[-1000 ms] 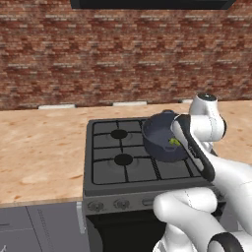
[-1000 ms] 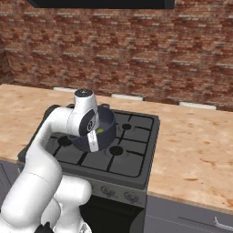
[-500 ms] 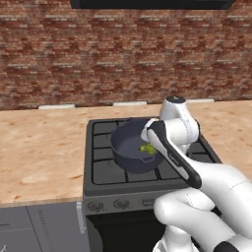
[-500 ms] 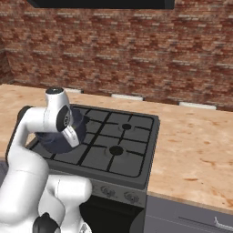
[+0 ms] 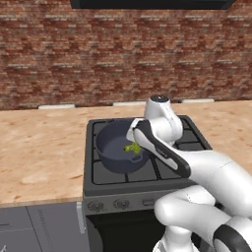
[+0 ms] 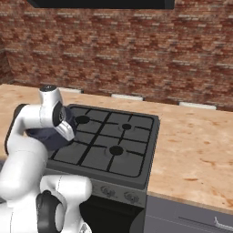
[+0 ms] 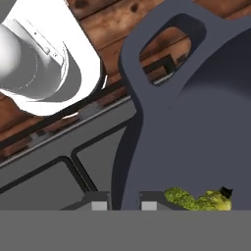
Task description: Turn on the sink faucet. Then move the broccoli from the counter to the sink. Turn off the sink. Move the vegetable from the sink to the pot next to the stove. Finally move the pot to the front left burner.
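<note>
Pincer: two-finger gripper [image 7: 120, 206] clamped on the rim of the dark blue-grey metal pot [image 5: 118, 147], beside its looped handle | Pot: over the front left burner of the black gas stove [image 5: 108, 173]; contact with the grate cannot be told | Vegetable: green broccoli [image 5: 132, 147] lies inside the pot | Surround: tan wooden counter [image 5: 39, 147] either side, red brick wall [image 5: 98, 54] behind.

I'm looking at a red-brown brick wall [image 5: 98, 59] running across the back, with a dark range hood [image 5: 147, 4] at the top edge. Small white wall outlets [image 6: 127, 97] sit low along the brick, just above the worktop. A light speckled wooden counter [image 5: 39, 157] spreads to both sides of a black four-burner gas stove [image 6: 113, 150] with knobs along its front. Grey cabinet fronts [image 5: 39, 226] run below the counter. Lighting is even and flat.
</note>
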Motion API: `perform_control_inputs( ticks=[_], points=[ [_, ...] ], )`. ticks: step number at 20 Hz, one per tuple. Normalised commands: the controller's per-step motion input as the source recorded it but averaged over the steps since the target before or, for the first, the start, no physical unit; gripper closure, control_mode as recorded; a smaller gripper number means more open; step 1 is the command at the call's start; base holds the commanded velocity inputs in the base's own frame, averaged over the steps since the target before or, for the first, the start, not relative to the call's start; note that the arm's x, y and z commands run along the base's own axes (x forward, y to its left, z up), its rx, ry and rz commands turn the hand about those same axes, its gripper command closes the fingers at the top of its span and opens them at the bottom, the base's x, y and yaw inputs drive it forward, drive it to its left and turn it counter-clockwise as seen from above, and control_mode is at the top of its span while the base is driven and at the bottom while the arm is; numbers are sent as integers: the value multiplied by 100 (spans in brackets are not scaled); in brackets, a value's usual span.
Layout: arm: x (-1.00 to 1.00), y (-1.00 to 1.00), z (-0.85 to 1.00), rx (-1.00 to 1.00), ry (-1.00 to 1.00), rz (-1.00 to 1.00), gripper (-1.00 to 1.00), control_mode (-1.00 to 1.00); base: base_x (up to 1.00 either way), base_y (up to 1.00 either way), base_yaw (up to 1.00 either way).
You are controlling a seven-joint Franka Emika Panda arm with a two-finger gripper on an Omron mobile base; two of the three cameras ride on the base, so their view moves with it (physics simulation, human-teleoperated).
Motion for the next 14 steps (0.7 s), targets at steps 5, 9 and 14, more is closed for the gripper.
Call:
perform_control_inputs(
  ticks=[5, 9, 14],
  points=[
    [24, 0, -10, 0, 0, 0, 100, -100, 0, 0, 0],
    [18, 0, -21, 0, 0, 0, 100, -100, 0, 0, 0],
    [17, 0, -21, 0, 1, 0, 100, -100, 0, 0, 0]
  ],
)
